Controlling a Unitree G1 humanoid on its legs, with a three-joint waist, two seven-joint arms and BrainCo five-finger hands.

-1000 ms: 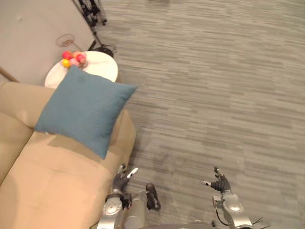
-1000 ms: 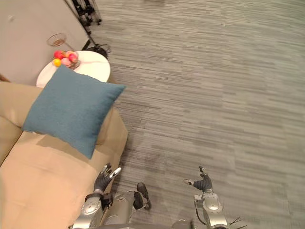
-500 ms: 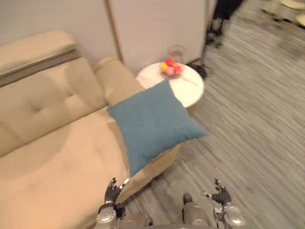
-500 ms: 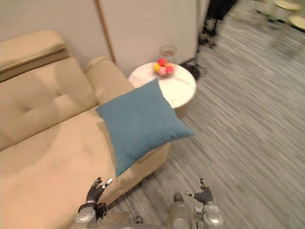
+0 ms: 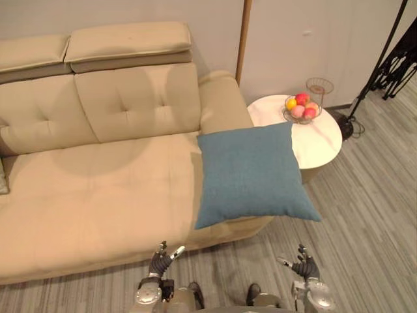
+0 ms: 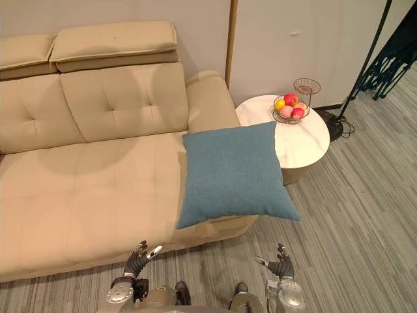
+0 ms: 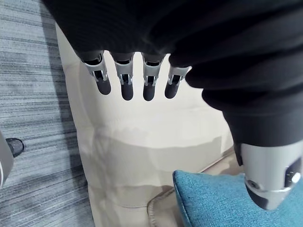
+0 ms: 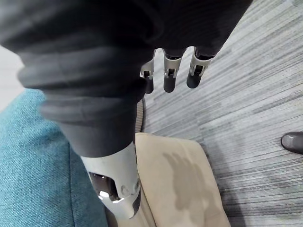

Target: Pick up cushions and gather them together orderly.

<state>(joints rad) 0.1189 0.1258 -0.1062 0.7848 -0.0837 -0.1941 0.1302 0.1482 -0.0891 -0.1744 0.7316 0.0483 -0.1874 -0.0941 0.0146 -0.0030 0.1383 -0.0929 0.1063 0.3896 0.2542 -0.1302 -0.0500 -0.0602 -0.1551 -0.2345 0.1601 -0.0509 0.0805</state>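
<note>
While nothing is yet in hand, we list one blue cushion [image 5: 251, 173], uncollected, on the beige sofa [image 5: 98, 189].
We find it propped against the armrest end beside the round table [image 5: 322, 140] and fruit bowl [image 5: 300, 109], a corner overhanging the seat front, so we judge it easy to grasp. Left hand [image 5: 159, 255] and right hand [image 5: 303, 266] hover low before the sofa, fingers straight, holding nothing.

Beige sofa [image 5: 98, 189] on grey floor [image 5: 365, 215], 1 blue cushion [image 5: 251, 173] tilted over its right end. Just beside, round white table [image 5: 322, 140] bearing 1 fruit bowl [image 5: 300, 111].
</note>
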